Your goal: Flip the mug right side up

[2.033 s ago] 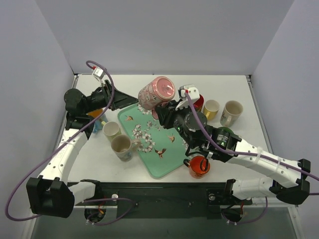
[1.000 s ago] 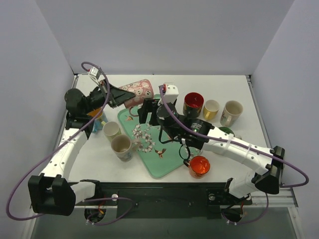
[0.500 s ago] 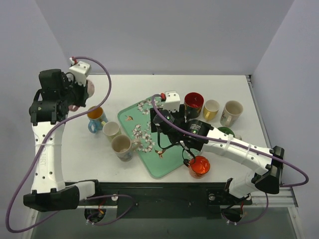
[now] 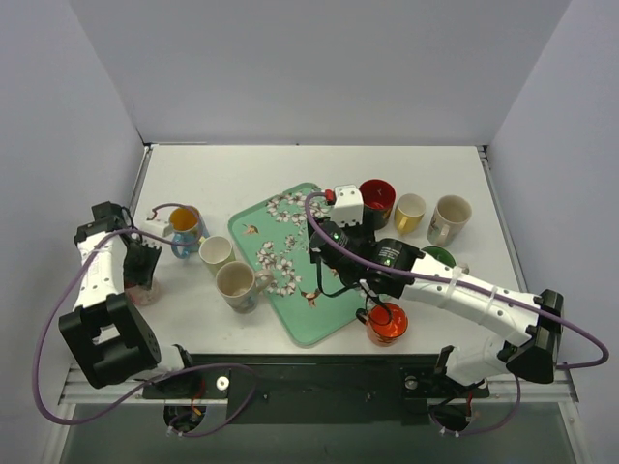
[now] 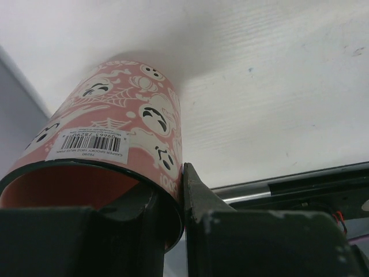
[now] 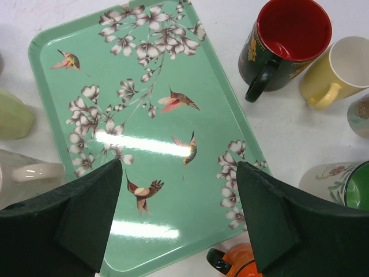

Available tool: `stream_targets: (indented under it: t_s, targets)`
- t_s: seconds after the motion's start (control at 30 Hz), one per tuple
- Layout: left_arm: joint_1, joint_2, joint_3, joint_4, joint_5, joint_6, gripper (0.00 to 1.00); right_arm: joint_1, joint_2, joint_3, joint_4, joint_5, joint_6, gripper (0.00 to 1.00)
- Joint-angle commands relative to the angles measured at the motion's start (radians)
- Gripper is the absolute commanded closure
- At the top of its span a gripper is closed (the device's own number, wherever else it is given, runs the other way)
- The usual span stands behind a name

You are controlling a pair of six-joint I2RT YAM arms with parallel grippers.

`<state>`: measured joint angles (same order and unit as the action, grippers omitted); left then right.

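Your left gripper (image 5: pixel 173 196) is clamped on the rim of the pink ghost mug (image 5: pixel 132 115), one finger inside the wall and one outside. The mug sits at the table's (image 4: pixel 319 164) far left edge, open mouth toward the wrist camera and base toward the tabletop. Whether the base rests on the table you cannot tell. From above, the arm hides nearly all of the mug.

Your right gripper (image 6: pixel 179 173) hangs wide over the green tray (image 6: pixel 207 190), gripping nothing. The tray shows only its printed flowers and hummingbirds.

Right of the tray stand a dark mug (image 6: pixel 285 43) with a red inside, a yellow mug (image 6: pixel 340 72), and a green-lined mug (image 6: pixel 354 187) cut off at the frame edge. An orange mug (image 4: pixel 387 324) stands at the tray's near corner. Three more cups (image 4: pixel 237 283) stand left of the tray. What any of them contains is too small to tell.
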<state>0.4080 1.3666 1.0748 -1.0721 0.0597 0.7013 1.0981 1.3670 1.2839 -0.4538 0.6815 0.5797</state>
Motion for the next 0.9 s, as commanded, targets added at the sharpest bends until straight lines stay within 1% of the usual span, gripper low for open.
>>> stream_targets:
  t_s: [0.0, 0.17, 0.2, 0.23, 0.27, 0.33, 0.37, 0.4, 0.43, 0.5, 0.57, 0.63, 0.67, 0.7, 0.73, 0.77, 0.8, 0.83, 0.87]
  targets:
    - [0.003, 0.021, -0.006, 0.198, 0.098, 0.044, 1.0, -0.014, -0.043, -0.011, -0.023, 0.073, 0.002, 0.25]
    - [0.009, 0.04, -0.029, 0.232, 0.161, 0.061, 1.0, -0.069, -0.078, -0.061, -0.02, 0.059, 0.029, 0.24]
    - [0.009, 0.04, -0.033, 0.233, 0.166, 0.066, 0.98, -0.087, -0.086, -0.078, -0.022, 0.055, 0.031, 0.24]
    - [0.009, 0.042, -0.036, 0.236, 0.175, 0.066, 0.89, -0.095, -0.098, -0.086, -0.022, 0.053, 0.032, 0.24]
    - [0.011, 0.04, -0.038, 0.235, 0.178, 0.066, 0.78, -0.109, -0.104, -0.103, -0.023, 0.049, 0.035, 0.24]
    - [0.012, 0.029, -0.042, 0.241, 0.184, 0.067, 0.63, -0.132, -0.127, -0.124, -0.022, 0.047, 0.043, 0.24]
    - [0.014, 0.017, -0.047, 0.244, 0.192, 0.069, 0.61, -0.138, -0.147, -0.142, -0.023, 0.043, 0.046, 0.24]
    - [0.014, 0.008, -0.049, 0.247, 0.193, 0.07, 0.55, -0.153, -0.161, -0.149, -0.023, 0.039, 0.049, 0.24]
    - [0.014, -0.007, -0.044, 0.247, 0.199, 0.069, 0.53, -0.162, -0.173, -0.162, -0.023, 0.033, 0.051, 0.24]
    - [0.014, -0.033, -0.014, 0.236, 0.212, 0.046, 0.4, -0.194, -0.203, -0.182, -0.023, 0.029, 0.049, 0.24]
    - [0.014, -0.075, 0.031, 0.25, 0.235, -0.011, 0.4, -0.237, -0.233, -0.204, -0.034, 0.023, 0.052, 0.23]
    - [0.014, -0.134, 0.043, 0.349, 0.238, -0.124, 0.39, -0.296, -0.266, -0.221, -0.063, 0.026, 0.069, 0.23]
    - [0.003, -0.158, 0.043, 0.433, 0.236, -0.229, 0.33, -0.335, -0.291, -0.227, -0.069, 0.029, 0.075, 0.23]
    - [-0.003, -0.193, 0.04, 0.467, 0.236, -0.285, 0.31, -0.352, -0.308, -0.245, -0.083, 0.033, 0.081, 0.23]
    - [-0.032, -0.213, 0.037, 0.533, 0.229, -0.362, 0.28, -0.389, -0.34, -0.257, -0.086, 0.039, 0.081, 0.23]
    - [-0.052, -0.242, 0.034, 0.556, 0.221, -0.403, 0.28, -0.403, -0.359, -0.28, -0.086, 0.049, 0.083, 0.23]
    - [-0.116, -0.256, 0.03, 0.599, 0.204, -0.463, 0.27, -0.437, -0.399, -0.296, -0.089, 0.062, 0.08, 0.23]
    - [-0.151, -0.276, 0.024, 0.625, 0.19, -0.489, 0.27, -0.466, -0.416, -0.322, -0.086, 0.094, 0.08, 0.22]
    - [-0.24, -0.285, 0.007, 0.665, 0.175, -0.546, 0.27, -0.478, -0.458, -0.34, -0.088, 0.11, 0.078, 0.21]
